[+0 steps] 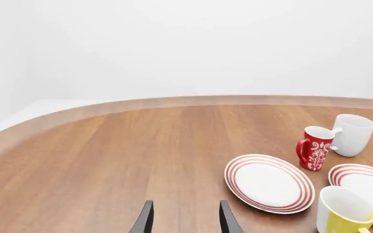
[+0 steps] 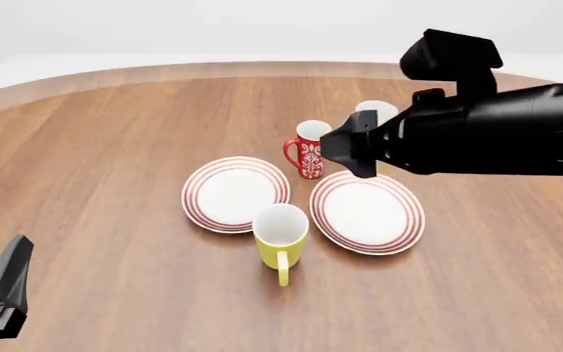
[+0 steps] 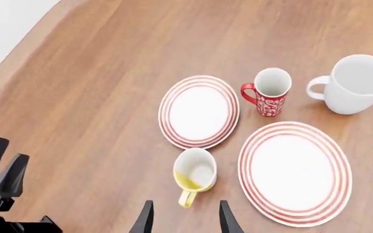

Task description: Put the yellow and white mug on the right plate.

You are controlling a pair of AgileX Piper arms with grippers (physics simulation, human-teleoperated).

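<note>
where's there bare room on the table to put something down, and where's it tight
Bare wood lies left of the left plate out to the table edge, and nearer the camera beyond the yellow and white mug. Both plates, including the right plate, are bare. It is crowded behind the plates, where the red mug and white mug stand.

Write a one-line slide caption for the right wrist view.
Open right end effector above the upright yellow and white mug, with the bare right plate beside it.
</note>
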